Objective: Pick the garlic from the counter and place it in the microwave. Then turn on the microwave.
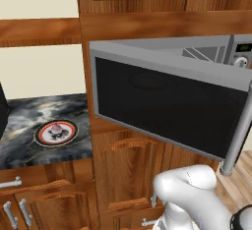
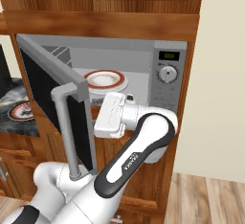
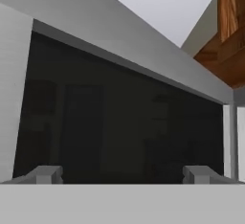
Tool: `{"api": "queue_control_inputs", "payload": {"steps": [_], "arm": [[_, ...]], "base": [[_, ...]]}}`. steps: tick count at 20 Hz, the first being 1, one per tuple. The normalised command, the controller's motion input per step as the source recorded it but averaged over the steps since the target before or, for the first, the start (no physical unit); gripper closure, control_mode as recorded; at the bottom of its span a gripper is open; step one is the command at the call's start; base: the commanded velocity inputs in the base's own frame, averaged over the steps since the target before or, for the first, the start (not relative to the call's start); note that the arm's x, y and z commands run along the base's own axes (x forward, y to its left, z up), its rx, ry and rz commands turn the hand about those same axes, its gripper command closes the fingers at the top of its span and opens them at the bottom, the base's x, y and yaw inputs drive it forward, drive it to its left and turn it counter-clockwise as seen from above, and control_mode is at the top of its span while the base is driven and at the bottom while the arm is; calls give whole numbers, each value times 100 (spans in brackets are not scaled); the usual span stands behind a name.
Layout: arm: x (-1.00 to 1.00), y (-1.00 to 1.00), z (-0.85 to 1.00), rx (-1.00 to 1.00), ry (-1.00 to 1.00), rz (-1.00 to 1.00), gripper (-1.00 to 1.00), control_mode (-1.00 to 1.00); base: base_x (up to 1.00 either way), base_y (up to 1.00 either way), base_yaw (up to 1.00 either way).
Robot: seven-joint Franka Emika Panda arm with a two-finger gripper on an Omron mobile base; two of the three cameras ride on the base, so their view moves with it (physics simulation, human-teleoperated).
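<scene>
Microwave built into wooden cabinets, black glass door swung wide open, bar handle at its free edge. Dark marble counter to the left. Red-rimmed plate inside the oven cavity. Gripper facing the door's dark glass, fingers spread wide, holding nothing. Garlic resting on a second plate on the counter.

2 plates, 1 garlic, 1 microwave
</scene>
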Motion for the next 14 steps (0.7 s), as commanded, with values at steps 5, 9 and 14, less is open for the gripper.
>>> {"api": "queue_control_inputs", "payload": {"steps": [5,9,14], "arm": [[-35,47,0,0,0,0,-100,-100],[-31,46,0,0,0,0,-100,-100],[-23,43,0,0,0,0,-100,-100]], "base": [[0,0,0],[0,0,0],[0,0,0]]}}
